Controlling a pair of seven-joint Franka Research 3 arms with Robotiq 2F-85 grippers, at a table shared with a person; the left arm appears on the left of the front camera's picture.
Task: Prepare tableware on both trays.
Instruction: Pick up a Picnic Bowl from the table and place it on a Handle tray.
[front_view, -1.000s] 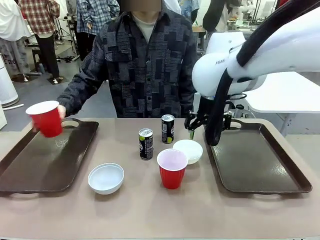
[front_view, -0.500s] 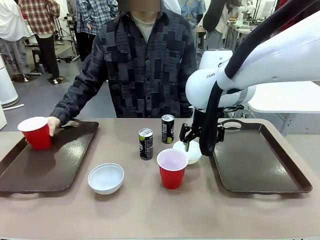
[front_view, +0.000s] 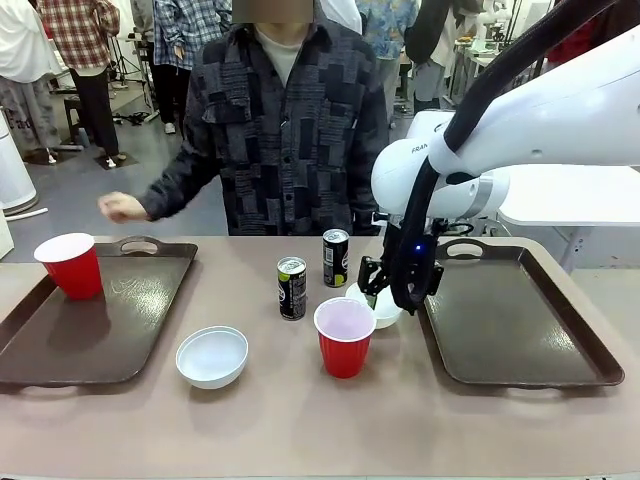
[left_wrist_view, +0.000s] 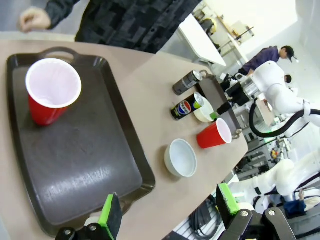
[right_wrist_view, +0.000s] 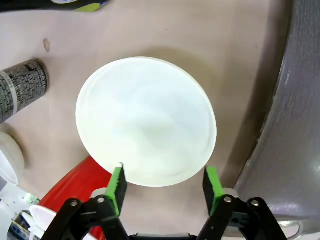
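Tableware mostly on the bench (front_view: 300, 430); one cup (front_view: 70, 265) trayed.
Left tray (front_view: 30, 340) holds that red cup; left jaws hang wide open, empty. Mid-bench stand a bowl (front_view: 212, 355), two cans (front_view: 292, 288) (front_view: 336, 257) and a second cup (front_view: 344, 337). Right jaws stand half open astride another bowl's (right_wrist_view: 145, 120) near rim, beside the right tray (front_view: 520, 320); whether they touch it is unclear.
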